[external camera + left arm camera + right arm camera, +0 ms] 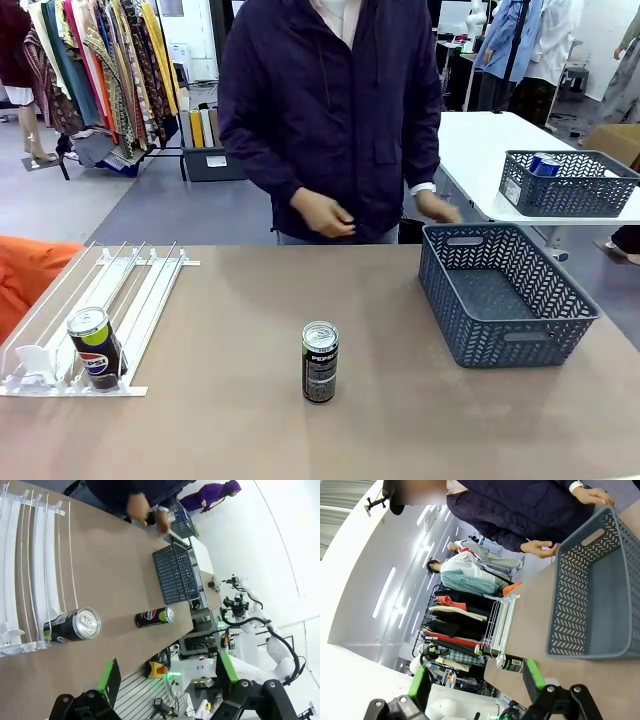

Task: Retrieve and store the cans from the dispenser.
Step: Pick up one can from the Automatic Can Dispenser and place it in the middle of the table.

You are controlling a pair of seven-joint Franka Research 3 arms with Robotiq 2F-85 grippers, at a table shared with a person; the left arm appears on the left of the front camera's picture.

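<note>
A brown table (pixel 220 430) is being shared with a person (pixel 330 110); the left gripper (pixel 167 670) and right gripper (pixel 477 677) are being held spread, empty. One can (pixel 95 348) is being kept at the stop end of the dispenser (pixel 150 295); a second can (pixel 320 362) is standing mid-table, left of the basket (pixel 500 300)

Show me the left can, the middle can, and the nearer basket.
Left can (pixel 97 355): front view, on its dark label.
Middle can (pixel 320 365): front view, on its black label.
Nearer basket (pixel 438 290): front view, on its left outer wall.
</note>
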